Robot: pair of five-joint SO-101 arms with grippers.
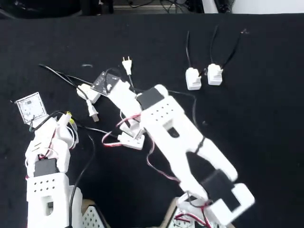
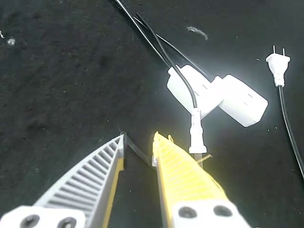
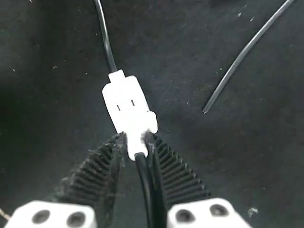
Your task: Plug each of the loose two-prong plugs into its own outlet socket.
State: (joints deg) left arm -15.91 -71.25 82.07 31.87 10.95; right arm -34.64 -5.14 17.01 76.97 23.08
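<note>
Right end effector [image 3: 134,137] is clamped on the two-prong plug [image 3: 137,148], butted against its socket [image 3: 126,102] on the worktop [image 3: 237,156]. Looks light, slick plastic, so body grip's best. Left end effector [image 2: 139,137] released, empty

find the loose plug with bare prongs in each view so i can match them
high view: loose plug, upper middle, prongs toward the far edge, right of the white socket.
left wrist view: loose plug, apart from the white socket, prongs pointing away.
right wrist view: a different one, the second plug, clamped by the right gripper.
shared landmark: the white socket.
</note>
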